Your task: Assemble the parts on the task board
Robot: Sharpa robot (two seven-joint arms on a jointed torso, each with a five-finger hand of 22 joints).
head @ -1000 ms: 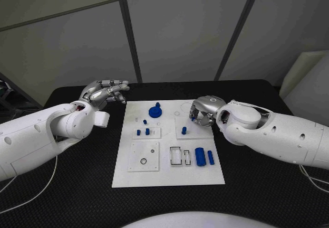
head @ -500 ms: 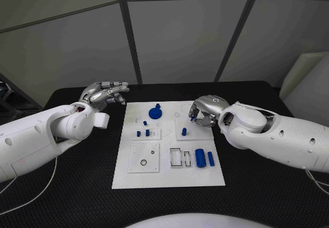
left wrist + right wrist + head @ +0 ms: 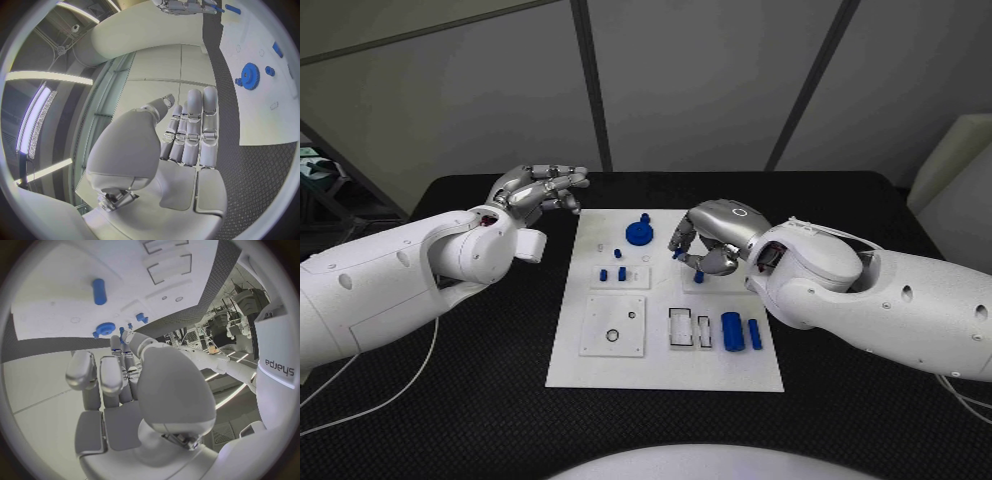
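On the white task board [image 3: 661, 370] lie one blue gear [image 3: 639, 233] and two blue cylinders [image 3: 731, 329]. The right hand [image 3: 708, 240] holds a small peg; the left hand [image 3: 538, 188] is curled, empty.

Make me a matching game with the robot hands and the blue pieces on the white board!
Things:
1. round blue gear-shaped part
2. two long blue cylinder parts
3. silver left hand
4. silver right hand

Places:
A. off the white task board, above the black table
B. near end of the board, on the robot's right
C. over the middle of the board, fingers holding up a small blue peg
D. far end of the board

Pairs: 1-D, 2-B, 3-A, 4-C
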